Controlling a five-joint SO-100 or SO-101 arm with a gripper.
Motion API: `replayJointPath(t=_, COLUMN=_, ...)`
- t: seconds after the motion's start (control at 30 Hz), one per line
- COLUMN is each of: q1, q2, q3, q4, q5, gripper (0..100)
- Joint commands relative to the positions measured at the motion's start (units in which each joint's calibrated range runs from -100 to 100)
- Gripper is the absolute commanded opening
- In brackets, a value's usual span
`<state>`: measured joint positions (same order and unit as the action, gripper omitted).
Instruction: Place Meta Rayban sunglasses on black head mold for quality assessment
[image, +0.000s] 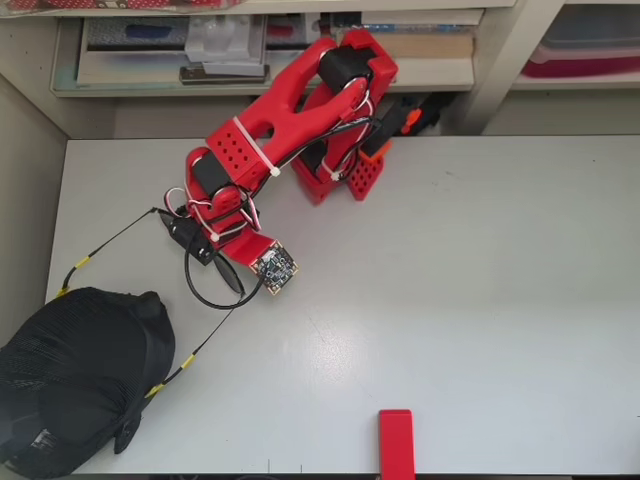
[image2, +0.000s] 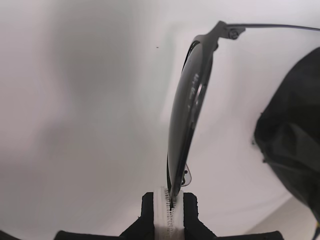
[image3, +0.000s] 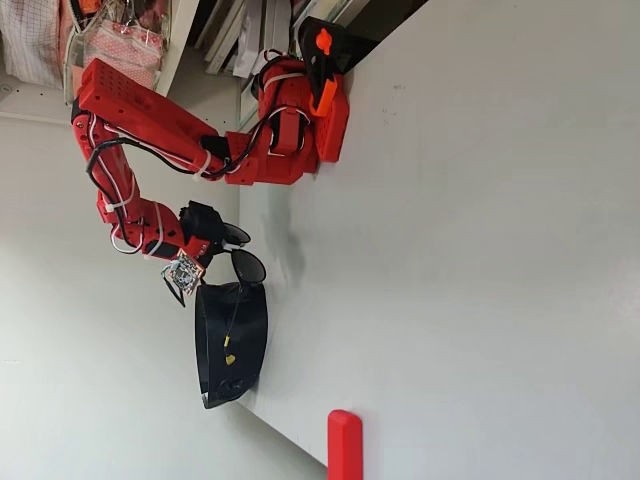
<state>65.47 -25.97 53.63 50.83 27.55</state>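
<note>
Gripper (image2: 169, 210) is pinching the sunglasses (image2: 186, 117) by the bridge, jaws closed, carrying them above the table near the head mold (image: 75, 375). Risk: temples snagging the mold, twisting frame out of this thin grip.

You see sunglasses (image: 205, 262) off table, pinched at bridge, dark lenses upright, temples spread toward mold (image: 80, 375), yellow tips beside it. Mold: big matte-black ribbed head, at table's lower-left corner in overhead view.
</note>
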Motion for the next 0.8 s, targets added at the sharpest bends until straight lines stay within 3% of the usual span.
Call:
replayJointPath(t=0.0, q1=-0.1, q2=-0.3, q3=-5.5, q4=-4.1, q5=-0.7, gripper=0)
replayJointPath(t=0.53, q1=0.3, q2=-0.3, q3=-5.0, q4=-4.2, q5=-2.6, gripper=0)
replayJointPath(t=0.77, q1=0.4, q2=-0.3, q3=-1.7, q4=-9.9, q5=-3.8, gripper=0)
